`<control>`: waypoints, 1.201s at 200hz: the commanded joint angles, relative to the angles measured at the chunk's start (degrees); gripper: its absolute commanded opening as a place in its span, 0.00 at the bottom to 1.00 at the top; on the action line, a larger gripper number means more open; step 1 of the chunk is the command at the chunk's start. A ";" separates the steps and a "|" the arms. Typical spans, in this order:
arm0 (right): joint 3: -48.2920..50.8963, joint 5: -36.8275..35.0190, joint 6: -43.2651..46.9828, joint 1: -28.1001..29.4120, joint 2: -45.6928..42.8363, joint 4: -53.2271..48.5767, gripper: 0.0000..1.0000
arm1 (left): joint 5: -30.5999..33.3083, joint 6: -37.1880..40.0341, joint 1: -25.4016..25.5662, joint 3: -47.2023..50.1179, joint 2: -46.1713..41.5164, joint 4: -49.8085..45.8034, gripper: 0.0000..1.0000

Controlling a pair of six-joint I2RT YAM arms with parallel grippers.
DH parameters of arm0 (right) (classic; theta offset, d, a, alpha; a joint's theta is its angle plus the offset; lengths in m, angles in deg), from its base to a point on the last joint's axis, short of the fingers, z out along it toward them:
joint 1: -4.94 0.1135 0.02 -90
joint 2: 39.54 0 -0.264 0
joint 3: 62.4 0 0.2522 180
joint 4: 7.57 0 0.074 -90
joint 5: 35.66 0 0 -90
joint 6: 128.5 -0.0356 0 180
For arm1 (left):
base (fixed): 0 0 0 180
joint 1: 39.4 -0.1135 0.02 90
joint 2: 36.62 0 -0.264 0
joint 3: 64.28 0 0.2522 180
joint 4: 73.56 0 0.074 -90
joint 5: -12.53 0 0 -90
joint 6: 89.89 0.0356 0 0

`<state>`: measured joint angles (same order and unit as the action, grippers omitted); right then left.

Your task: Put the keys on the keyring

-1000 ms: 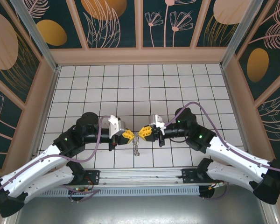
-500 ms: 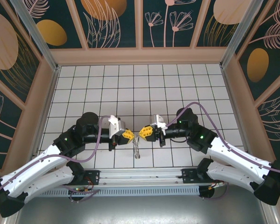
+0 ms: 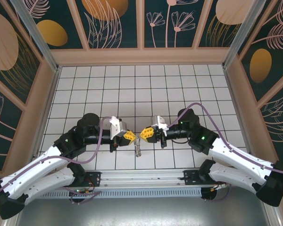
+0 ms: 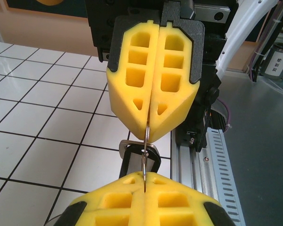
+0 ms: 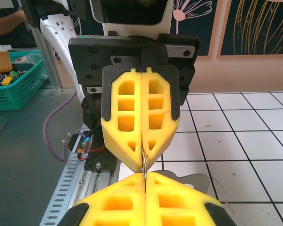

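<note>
My left gripper (image 3: 133,136) and right gripper (image 3: 142,134) meet tip to tip high over the near middle of the tiled floor. Both are shut on the same thin wire loop, the keyring (image 4: 145,153), which runs edge-on across the short gap between them. In the left wrist view my own gripper (image 4: 145,178) is at the bottom and the right gripper (image 4: 148,135) faces it. The keys (image 4: 126,162), a black loop with a pale metal top, hang just behind the wire. From above, the hanging part (image 3: 137,149) dangles below the tips. The right wrist view shows my gripper (image 5: 145,176), the keyring (image 5: 143,164) and a flat grey key blade (image 5: 198,181).
An aluminium rail (image 3: 141,178) runs along the near edge under the arm bases. Patterned walls (image 3: 141,28) close in the white tiled floor (image 3: 141,89) at the back and sides. A green basket (image 5: 14,84) of small parts stands off the table.
The hanging piece under the fingertips sways slightly. Both grippers stay shut and in place.
</note>
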<state>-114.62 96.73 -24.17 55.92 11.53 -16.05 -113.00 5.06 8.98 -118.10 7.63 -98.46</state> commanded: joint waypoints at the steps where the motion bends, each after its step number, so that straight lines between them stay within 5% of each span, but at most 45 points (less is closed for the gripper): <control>1: -0.30 1.58 0.58 -0.40 0.45 1.98 0.00 | -1.12 0.95 -0.04 -0.99 -0.48 0.63 0.00; 240: 0.54 4.20 3.14 0.43 -1.11 2.12 0.00 | -1.39 0.68 -0.07 -1.52 0.75 1.18 0.00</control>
<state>-114.62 99.24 -23.32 55.87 12.32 -15.92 -113.68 5.06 8.98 -118.10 8.17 -98.53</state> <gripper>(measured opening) 0.048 0.041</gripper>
